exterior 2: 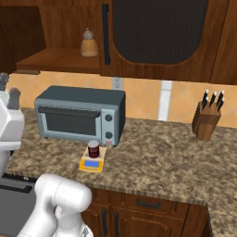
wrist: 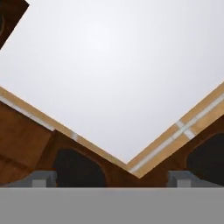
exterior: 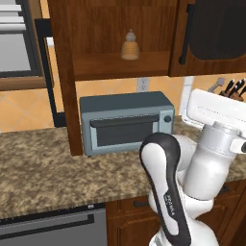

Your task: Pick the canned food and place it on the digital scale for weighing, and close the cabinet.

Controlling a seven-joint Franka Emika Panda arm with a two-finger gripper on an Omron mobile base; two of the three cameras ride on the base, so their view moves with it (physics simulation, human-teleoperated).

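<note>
The dark red canned food [exterior 2: 93, 149] stands upright on the small yellow digital scale [exterior 2: 91, 163], on the counter just in front of the toaster oven. The brown cabinet [exterior: 120, 29] has its left door [exterior: 72, 96] swung out over the counter, and its right door [exterior 2: 157, 32] is shut. My gripper [exterior 2: 9, 90] is raised at the left, well away from the can, pointing upward. It is open and holds nothing. In the hand view the fingertips [wrist: 43, 177] stand wide apart below the white ceiling and the cabinet tops.
A grey-blue toaster oven [exterior 2: 81, 119] sits against the wall under the cabinet. A beige beehive bottle [exterior: 130, 45] stands on the shelf. A knife block [exterior 2: 206, 121] is at the right. Drawers [exterior 2: 148, 203] lie below the granite counter [exterior 2: 162, 157].
</note>
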